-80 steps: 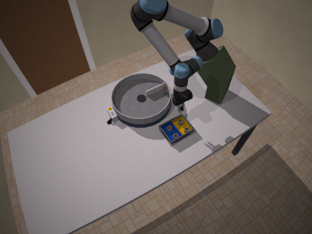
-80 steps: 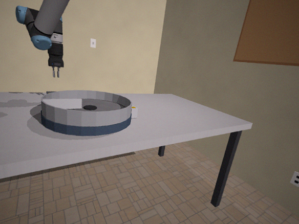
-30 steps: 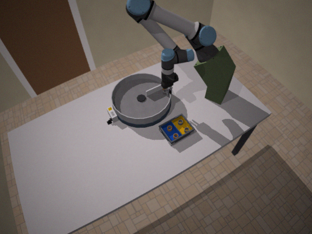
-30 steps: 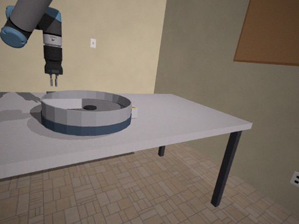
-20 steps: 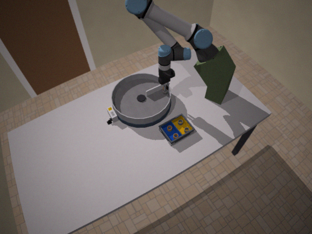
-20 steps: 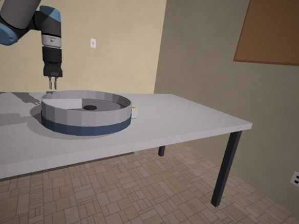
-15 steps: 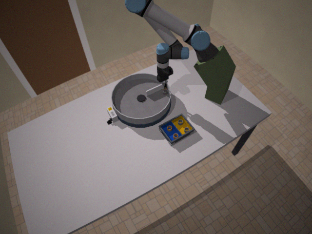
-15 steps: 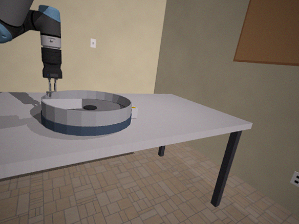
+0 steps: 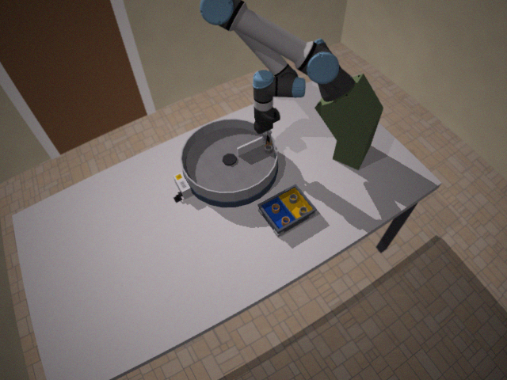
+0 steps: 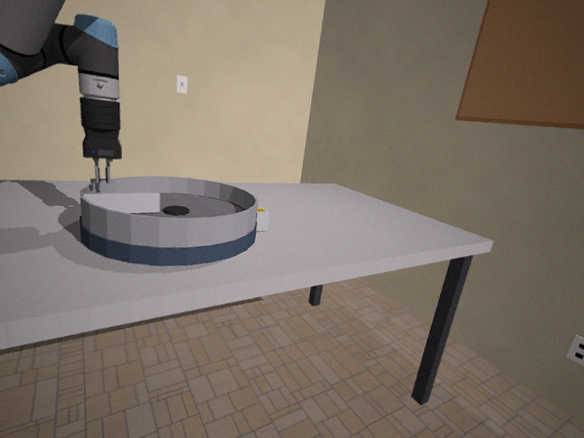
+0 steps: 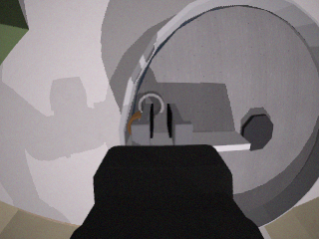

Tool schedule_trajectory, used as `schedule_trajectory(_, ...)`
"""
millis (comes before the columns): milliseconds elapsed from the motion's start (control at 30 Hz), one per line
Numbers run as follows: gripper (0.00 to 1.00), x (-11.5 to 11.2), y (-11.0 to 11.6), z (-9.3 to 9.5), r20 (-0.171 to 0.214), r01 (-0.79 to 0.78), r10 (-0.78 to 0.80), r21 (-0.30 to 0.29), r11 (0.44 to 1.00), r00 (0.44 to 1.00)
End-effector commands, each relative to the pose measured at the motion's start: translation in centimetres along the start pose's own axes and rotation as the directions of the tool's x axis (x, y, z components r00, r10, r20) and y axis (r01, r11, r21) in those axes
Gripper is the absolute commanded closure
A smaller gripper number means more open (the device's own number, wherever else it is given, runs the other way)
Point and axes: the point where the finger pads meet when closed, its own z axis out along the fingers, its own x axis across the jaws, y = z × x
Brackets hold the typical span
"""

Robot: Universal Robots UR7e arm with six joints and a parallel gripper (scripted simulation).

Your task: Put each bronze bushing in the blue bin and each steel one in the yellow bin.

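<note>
My gripper (image 9: 267, 138) (image 10: 101, 183) (image 11: 159, 114) is partly open and empty, pointing down over the turntable (image 9: 212, 173) (image 11: 199, 50) near its wall. A steel bushing (image 9: 268, 150) (image 11: 151, 95) stands on the turntable, just ahead of the fingertips in the wrist view. A bronze bushing (image 11: 131, 120) is beside it by the wall, partly hidden by a finger. The blue bin (image 9: 280, 214) holds two bronze bushings (image 9: 275, 211) (image 9: 285, 224). The yellow bin (image 9: 292, 207) holds two steel bushings (image 9: 293, 201) (image 9: 303, 214).
The turntable's raised wall (image 9: 229, 196) (image 10: 167, 230) rings it. A white upright plate (image 9: 250, 145) (image 10: 128, 202) (image 11: 231, 147) crosses part of it beside the gripper. A black hub (image 9: 229, 159) (image 11: 257, 130) is at its centre. The green arm mount (image 9: 352, 127) stands on the table.
</note>
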Motion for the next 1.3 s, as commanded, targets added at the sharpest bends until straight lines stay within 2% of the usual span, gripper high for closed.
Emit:
schedule_trajectory(0, 0.6, 0.0, 0.0, 0.6, -0.002, 0.0, 0.0, -0.001, 1.0, 1.0)
schedule_trajectory(167, 0.6, 0.0, 0.0, 2.1, -0.003, 0.0, 0.0, 0.0, 1.0, 1.0)
schedule_trajectory(333, 0.6, 0.0, 0.0, 2.1, -0.003, 0.0, 0.0, 0.0, 1.0, 1.0)
schedule_trajectory(500, 0.6, 0.0, 0.1, 3.5, -0.003, 0.0, 0.0, 0.001, 1.0, 1.0)
schedule_trajectory(900, 0.6, 0.0, 0.1, 3.5, -0.003, 0.0, 0.0, 0.001, 1.0, 1.0)
schedule_trajectory(1267, 0.6, 0.0, 0.1, 4.6, -0.003, 0.0, 0.0, 0.001, 1.0, 1.0)
